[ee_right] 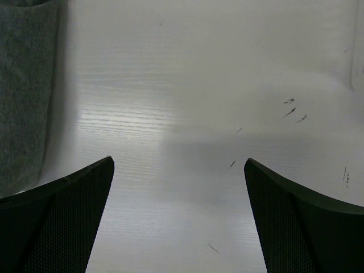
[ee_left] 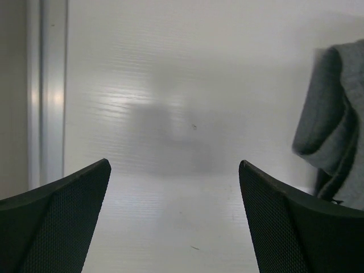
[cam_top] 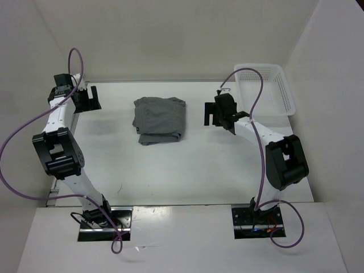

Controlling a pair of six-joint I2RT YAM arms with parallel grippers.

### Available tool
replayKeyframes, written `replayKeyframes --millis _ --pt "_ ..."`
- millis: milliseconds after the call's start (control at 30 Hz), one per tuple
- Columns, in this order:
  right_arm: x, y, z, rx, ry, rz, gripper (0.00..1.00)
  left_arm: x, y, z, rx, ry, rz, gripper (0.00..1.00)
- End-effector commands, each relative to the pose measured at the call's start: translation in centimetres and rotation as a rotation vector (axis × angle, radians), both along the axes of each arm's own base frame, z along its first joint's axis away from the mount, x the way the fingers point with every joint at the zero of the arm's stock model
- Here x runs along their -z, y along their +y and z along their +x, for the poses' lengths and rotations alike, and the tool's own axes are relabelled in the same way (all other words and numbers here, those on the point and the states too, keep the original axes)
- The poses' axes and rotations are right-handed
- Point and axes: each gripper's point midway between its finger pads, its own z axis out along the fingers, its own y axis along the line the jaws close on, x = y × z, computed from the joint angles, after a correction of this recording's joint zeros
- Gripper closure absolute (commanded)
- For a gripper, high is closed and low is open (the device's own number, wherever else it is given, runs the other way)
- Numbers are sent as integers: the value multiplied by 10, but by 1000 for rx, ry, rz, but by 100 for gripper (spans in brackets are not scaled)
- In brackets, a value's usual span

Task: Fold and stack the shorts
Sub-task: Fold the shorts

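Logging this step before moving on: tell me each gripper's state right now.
Left gripper: open, holding nothing.
Right gripper: open, holding nothing.

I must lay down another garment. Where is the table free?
Widest bare table lies between the shorts and the arm bases. Narrow strips separate shorts from left gripper and right gripper. The basket crowds the far right corner.

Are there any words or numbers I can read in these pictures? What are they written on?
None can be read.
There are no readable words, numbers or labels on the shorts, the basket, the table, the left arm or the right arm.
The small dark marks on the table are scratches, not letters.
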Motion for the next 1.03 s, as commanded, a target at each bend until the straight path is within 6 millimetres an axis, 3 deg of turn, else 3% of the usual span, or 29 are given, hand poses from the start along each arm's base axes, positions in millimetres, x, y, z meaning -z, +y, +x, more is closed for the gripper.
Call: replayKeyframes --millis 0,167,433,800,1000 --pt "-32 -7 6 34 -76 -12 0 -11 25 6 -78 -41 108 0" --pt "-34 -7 8 34 -84 -8 0 -7 20 4 -64 -46 95 0" --pt "-31 -7 7 34 -84 -8 0 -8 33 -1 -99 -47 112 0" --pt "-29 -9 7 41 -87 -14 0 -8 33 -1 -99 -47 112 0" --pt "-37 -9 5 43 -129 3 0 -8 31 0 -93 -49 106 0"
